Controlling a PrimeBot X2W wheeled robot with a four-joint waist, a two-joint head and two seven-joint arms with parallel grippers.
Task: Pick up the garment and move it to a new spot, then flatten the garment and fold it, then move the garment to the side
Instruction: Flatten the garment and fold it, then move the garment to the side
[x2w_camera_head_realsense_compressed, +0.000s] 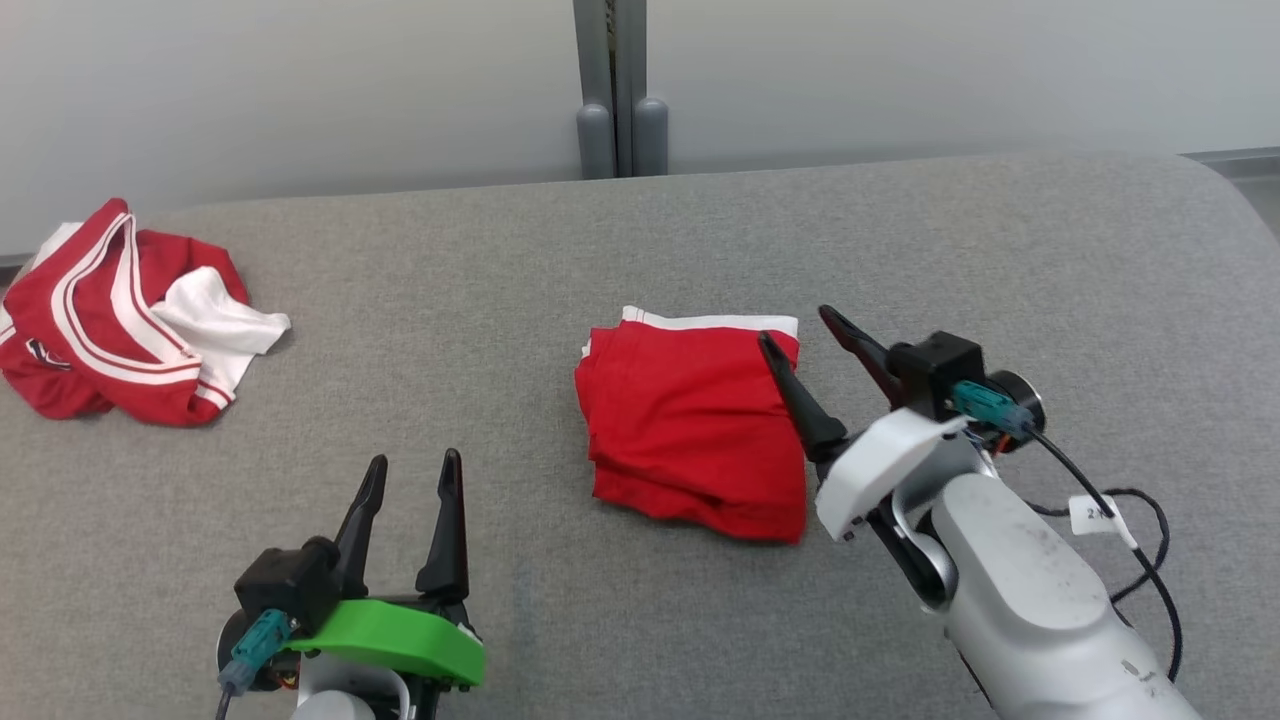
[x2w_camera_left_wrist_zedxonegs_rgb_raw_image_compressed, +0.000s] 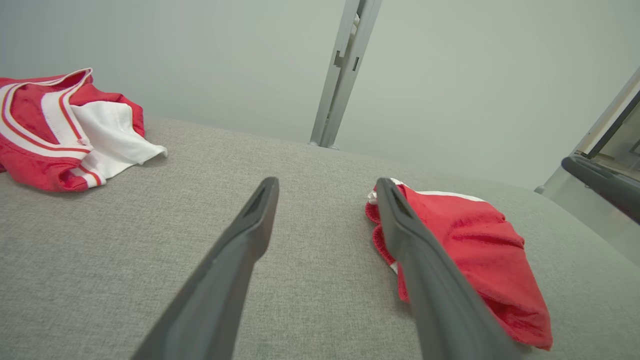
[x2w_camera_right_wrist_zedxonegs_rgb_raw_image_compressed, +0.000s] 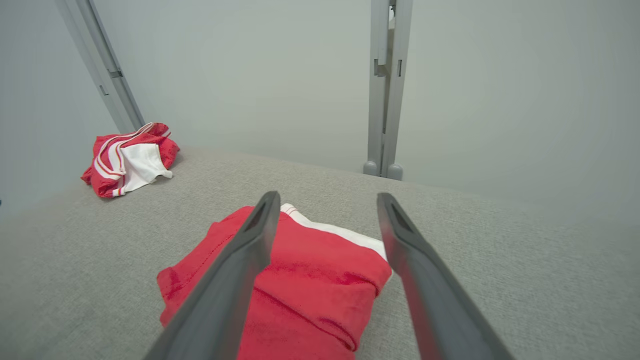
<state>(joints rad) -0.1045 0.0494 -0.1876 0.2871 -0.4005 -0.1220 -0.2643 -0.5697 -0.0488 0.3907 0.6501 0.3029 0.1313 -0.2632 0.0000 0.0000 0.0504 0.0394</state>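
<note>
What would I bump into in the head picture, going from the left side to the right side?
First the crumpled red-and-white garment → left end effector → folded red garment → right end effector, poking over that garment's right edge.

Head looks down; wrists low, close; all share garment (x2w_camera_head_realsense_compressed: 690, 430).

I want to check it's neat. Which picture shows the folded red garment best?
The head view: the folded red garment lies nearly whole, from above. The right wrist view cuts off its near part; the left wrist view hides part behind a finger.
</note>
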